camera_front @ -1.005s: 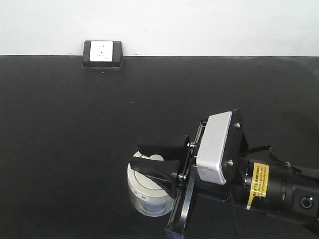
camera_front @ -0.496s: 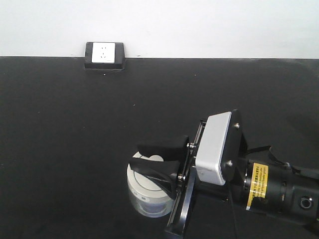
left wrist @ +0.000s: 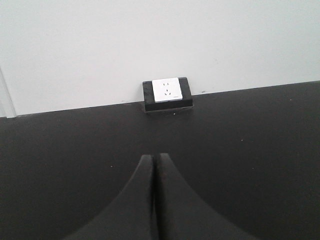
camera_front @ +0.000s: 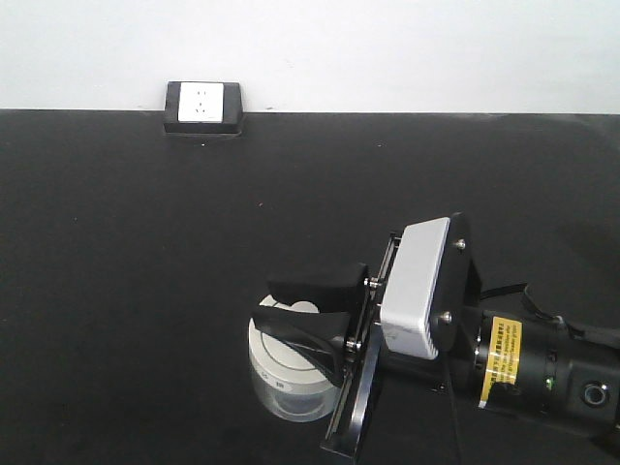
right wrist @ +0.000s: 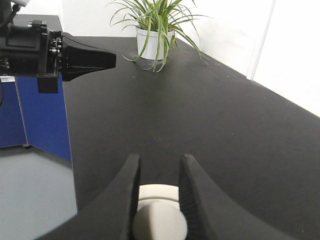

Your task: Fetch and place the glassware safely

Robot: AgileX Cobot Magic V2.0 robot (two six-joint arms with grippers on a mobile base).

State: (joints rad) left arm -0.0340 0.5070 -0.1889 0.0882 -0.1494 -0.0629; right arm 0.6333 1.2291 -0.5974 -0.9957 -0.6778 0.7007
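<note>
The glassware (camera_front: 283, 380) is a squat clear jar with a cream-white lid, held up off the black table by my right gripper. My right gripper (camera_front: 266, 303) reaches over it from the right. In the right wrist view its two fingers (right wrist: 186, 170) press against both sides of the lid's round knob (right wrist: 160, 223), so my right gripper (right wrist: 159, 159) is shut on it. My left gripper (left wrist: 154, 157) is shut with nothing between its fingers and hovers over bare table. It also shows at the far left as my left gripper (right wrist: 111, 60) in the right wrist view.
A black-framed white wall socket (camera_front: 201, 107) sits at the table's back edge, straight ahead of the left gripper as the socket (left wrist: 167, 93). A potted plant (right wrist: 156, 31) stands on the far corner. A blue cabinet (right wrist: 35, 117) stands beyond the table's edge.
The socket sits a few pixels lower in the front view than a second ago. The right gripper and the jar keep their places.
</note>
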